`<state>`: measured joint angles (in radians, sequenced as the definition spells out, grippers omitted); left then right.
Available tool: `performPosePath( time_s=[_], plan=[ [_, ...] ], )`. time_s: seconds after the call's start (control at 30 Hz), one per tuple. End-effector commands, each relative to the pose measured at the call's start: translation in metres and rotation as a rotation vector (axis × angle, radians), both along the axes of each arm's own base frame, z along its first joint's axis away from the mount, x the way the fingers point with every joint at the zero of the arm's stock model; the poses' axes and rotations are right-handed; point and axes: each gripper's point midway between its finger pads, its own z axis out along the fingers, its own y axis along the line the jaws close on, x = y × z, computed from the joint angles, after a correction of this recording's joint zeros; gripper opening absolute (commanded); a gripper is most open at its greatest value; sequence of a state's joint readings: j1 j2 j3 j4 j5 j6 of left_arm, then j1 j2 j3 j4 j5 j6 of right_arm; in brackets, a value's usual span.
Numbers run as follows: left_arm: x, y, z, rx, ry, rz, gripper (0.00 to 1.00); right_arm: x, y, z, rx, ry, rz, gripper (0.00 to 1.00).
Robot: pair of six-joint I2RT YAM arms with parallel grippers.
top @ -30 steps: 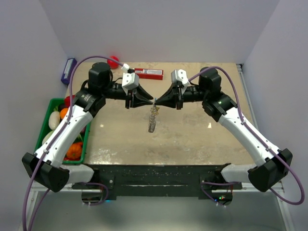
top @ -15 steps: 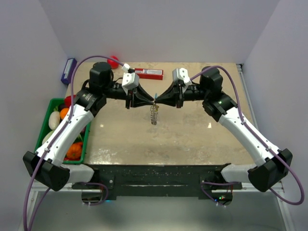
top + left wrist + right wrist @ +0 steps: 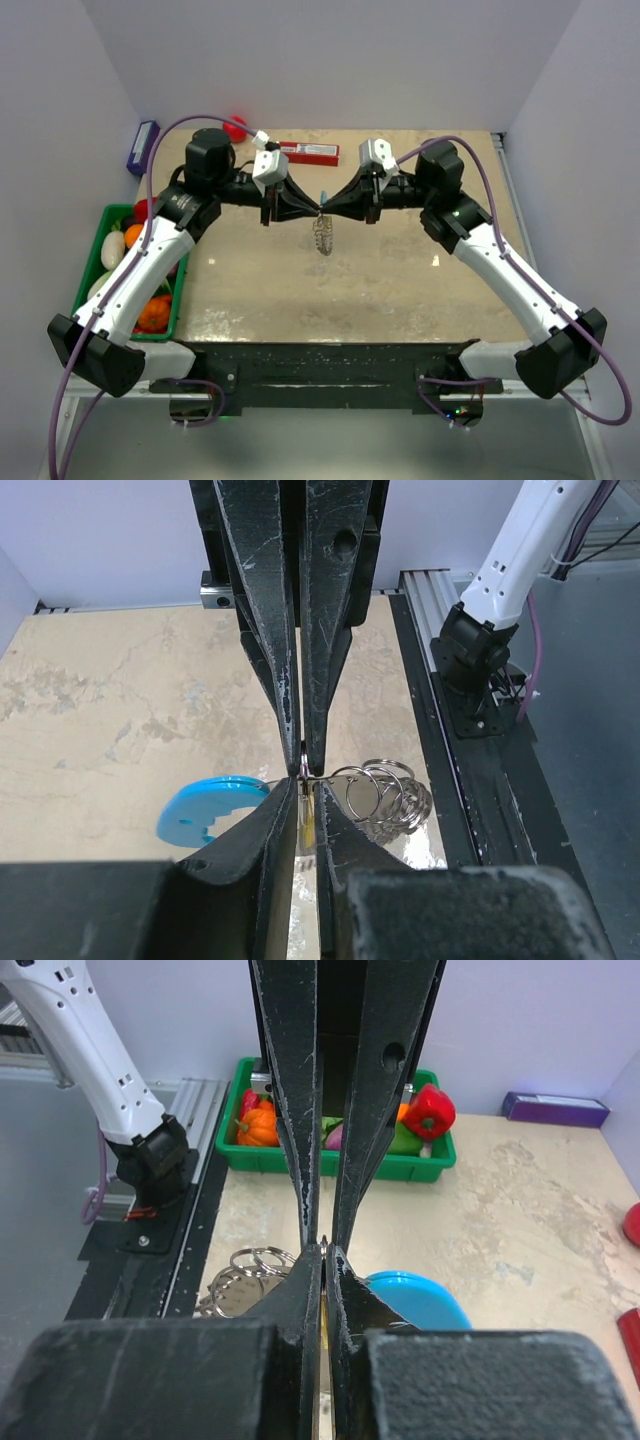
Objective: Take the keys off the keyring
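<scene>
Item under inspection: the keyring (image 3: pixel 321 237), a bunch of silvery wire loops, sticks out toward the front from the point where the two claws meet tip to tip, over the far middle of the surface (image 3: pixel 400 285). Its lowest loops are well clear of the surface. A round light-blue tag (image 3: pixel 205 811) is on the same wire, on the opposite side of the tips from the loops. It carries no readable marking.

A thin brass-yellow sliver, taken to be the key (image 3: pixel 308 818), shows in the narrow gap between the fingers of the left claw (image 3: pixel 304 785), just behind their tips.

Right claw (image 3: pixel 322 1253): fingers pressed together, pinching the wire of the keyring at the tips.

Left claw: fingers nearly together with a slim gap, tips at the same wire and facing the right claw's tips. Whether it grips the key or the wire cannot be told.

Surroundings: a red box (image 3: pixel 310 152) lies at the far edge of the surface, its white print too small to read. A red ball (image 3: pixel 236 127) sits just beyond it to the left. A purple box (image 3: pixel 143 147) lies off the far left corner, label unreadable. A green tray (image 3: pixel 370 1168) to the left holds toy produce, including a red pepper (image 3: pixel 430 1110) and an orange pumpkin (image 3: pixel 257 1127).
</scene>
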<state>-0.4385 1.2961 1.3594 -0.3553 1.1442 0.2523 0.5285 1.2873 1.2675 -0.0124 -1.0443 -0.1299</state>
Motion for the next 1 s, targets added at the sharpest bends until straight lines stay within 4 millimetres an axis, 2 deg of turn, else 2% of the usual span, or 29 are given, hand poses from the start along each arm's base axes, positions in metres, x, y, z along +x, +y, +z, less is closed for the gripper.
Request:
performPosePath(
  time_s=[0.0,0.2,0.47,0.57,0.6,0.9,0.93,0.97],
  plan=[
    [-0.0001,-0.0002,-0.0002,-0.014,0.005,-0.019,0.18,-0.0045,-0.0019,0.0211,0.059,-0.057,0.017,0.00],
    [0.0004,-0.0005,-0.0005,-0.016,0.006,-0.018,0.18,-0.0056,-0.0007,0.0236,0.089,-0.036,0.025,0.00],
    [0.0012,-0.0010,-0.0002,-0.017,0.007,-0.018,0.12,-0.0066,-0.0008,0.0265,0.094,-0.015,0.032,0.00],
    [0.0020,-0.0011,0.0005,-0.019,0.006,-0.014,0.06,-0.0067,-0.0006,0.0256,0.093,-0.012,0.035,0.00],
    [0.0028,-0.0014,0.0004,-0.019,0.006,-0.013,0.00,-0.0061,-0.0008,0.0242,0.092,-0.009,0.033,0.00],
    [-0.0016,-0.0007,0.0057,-0.030,-0.002,-0.025,0.00,-0.0048,0.0003,0.0216,0.072,0.004,0.036,0.00],
    [-0.0008,0.0002,0.0067,-0.032,-0.007,-0.021,0.00,-0.0034,-0.0001,0.0214,0.069,-0.028,0.033,0.01],
    [-0.0019,0.0010,0.0078,-0.034,-0.010,-0.022,0.00,-0.0015,-0.0009,0.0183,0.056,-0.016,0.020,0.06]
  ],
)
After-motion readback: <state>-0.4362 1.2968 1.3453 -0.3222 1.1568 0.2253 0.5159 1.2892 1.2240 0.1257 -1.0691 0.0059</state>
